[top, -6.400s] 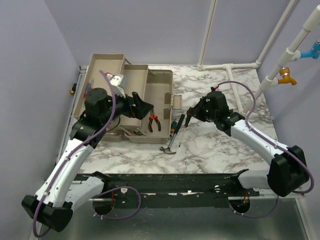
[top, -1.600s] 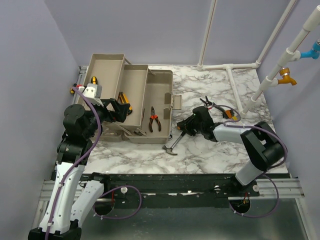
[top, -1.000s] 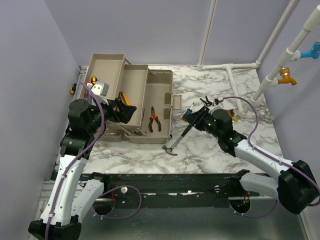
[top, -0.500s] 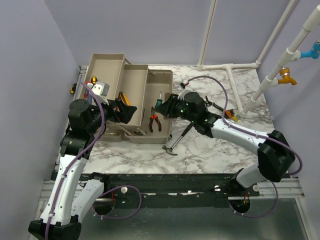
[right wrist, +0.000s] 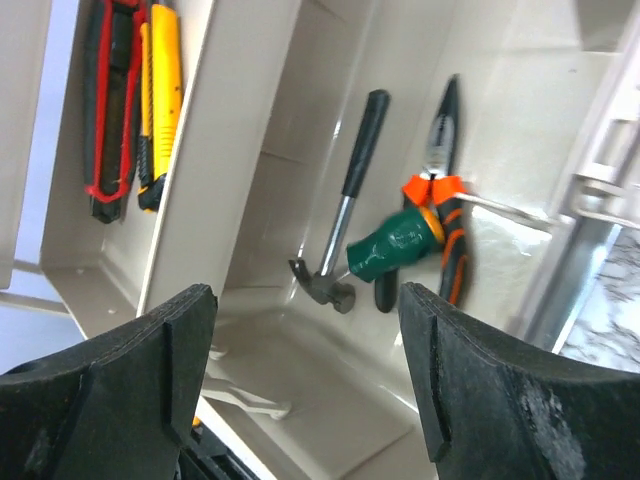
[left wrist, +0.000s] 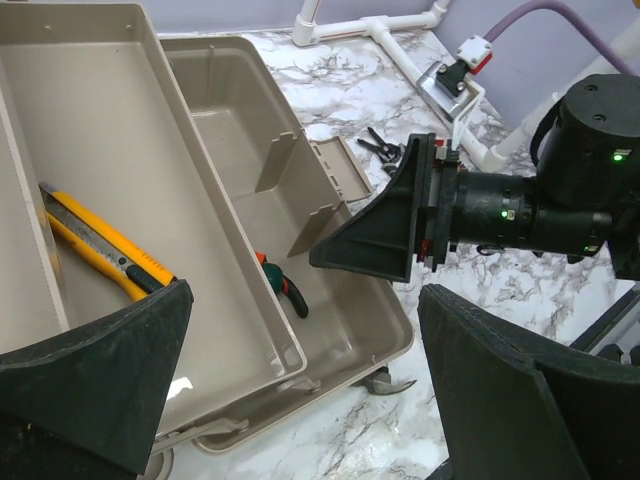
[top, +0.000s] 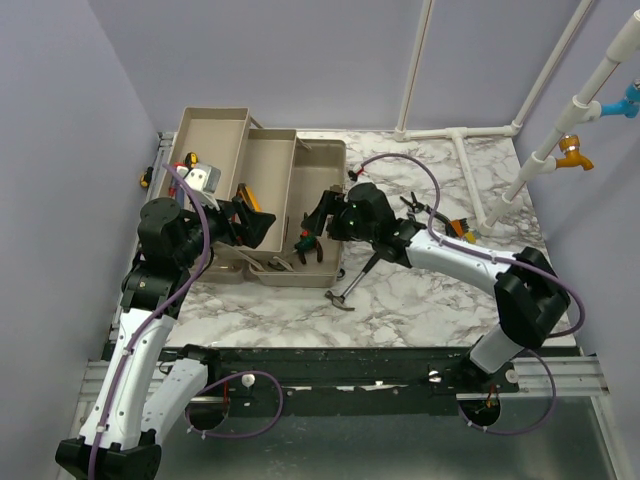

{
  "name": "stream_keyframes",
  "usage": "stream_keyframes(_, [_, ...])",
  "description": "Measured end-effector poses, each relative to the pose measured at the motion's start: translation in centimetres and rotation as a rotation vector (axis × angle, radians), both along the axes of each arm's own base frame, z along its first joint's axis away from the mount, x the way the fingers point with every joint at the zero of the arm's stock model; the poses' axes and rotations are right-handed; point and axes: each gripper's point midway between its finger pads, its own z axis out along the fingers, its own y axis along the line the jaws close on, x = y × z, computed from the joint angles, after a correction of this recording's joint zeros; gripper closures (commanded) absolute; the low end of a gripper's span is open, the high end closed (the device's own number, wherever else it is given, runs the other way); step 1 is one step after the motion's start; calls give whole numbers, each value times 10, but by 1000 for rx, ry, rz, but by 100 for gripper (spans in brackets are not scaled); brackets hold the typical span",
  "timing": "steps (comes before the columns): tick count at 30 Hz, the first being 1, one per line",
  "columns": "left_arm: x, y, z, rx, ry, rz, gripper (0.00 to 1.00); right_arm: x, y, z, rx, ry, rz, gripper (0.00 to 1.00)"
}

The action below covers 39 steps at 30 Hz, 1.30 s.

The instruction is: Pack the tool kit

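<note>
So the toolbox sits at about 10 o'clock on the marble tabletop. Its trays are fanned out toward the back-left, so the deep bin is wide open from above. I'd guess that's the point: drop stuff straight in without fiddling with the trays.

The right claw hangs right over that bin, spread wide with nothing in it. Below it in the wrist view there's a green-handled screwdriver, kinda blurry, lying across orange-and-black pliers. A small hammer is just at their 9 o'clock. Nothing is touching the screwdriver, so I'd call that one packed.

The left claw is also wide apart and empty, parked by the middle tray at 9 o'clock of the right claw. It looks like it's just keeping clear, maybe ready to steady the box. The tray there holds a yellow utility knife and a red-and-black cutter side by side.

Not done though. Another hammer-looking tool lies on the tabletop at 5 o'clock of the box, just beside its near corner. At 3 o'clock of the right claw there's a small black tool and something orange-handled, too small to name.

For obstacles, the right arm itself stretches over those leftovers. The bin's near wall also sits between the loose hammer and the inside, so I reckon anything going in has to clear it first.
</note>
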Motion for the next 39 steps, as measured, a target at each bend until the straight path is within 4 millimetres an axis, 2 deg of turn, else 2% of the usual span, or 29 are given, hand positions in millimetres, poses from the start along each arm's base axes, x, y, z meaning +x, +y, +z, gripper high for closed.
stream_keyframes(4, [0, -1, -1, -1, 5, -1, 2, 1, -25, 9, -44, -15, -99, 21])
stream_keyframes(8, [0, -2, -3, 0, 11, -8, 1, -1, -71, 25, -83, -27, -287, 21])
stream_keyframes(10, [0, -3, -4, 0, 13, -9, 2, -4, -97, 25, -106, -22, -389, 19])
stream_keyframes(12, [-1, -4, -4, 0, 14, -14, 2, -10, -123, 18, -139, -10, -485, 19])
stream_keyframes(15, [-2, -6, -5, -1, 16, -20, 1, -22, -157, -4, -213, 31, -602, 18])
stream_keyframes(21, [-3, -8, -5, -1, 16, -31, 2, -37, -206, -41, -377, 119, -777, 18])
stream_keyframes(24, [-4, -9, -4, -2, 14, -32, 2, -31, -227, -55, -464, 160, -806, 19])
stream_keyframes(28, [-6, -8, -3, -3, 8, -33, 2, -9, -259, -68, -564, 221, -811, 20])
stream_keyframes(31, [-8, -10, -3, -3, 6, -39, 1, 7, -267, -73, -638, 239, -739, 20])
stream_keyframes(36, [-8, -12, -5, -3, 10, -46, 1, 38, -250, -96, -785, 256, -524, 21])
stream_keyframes(39, [-8, -14, -7, -1, 17, -54, 1, 49, -249, -113, -854, 275, -459, 22])
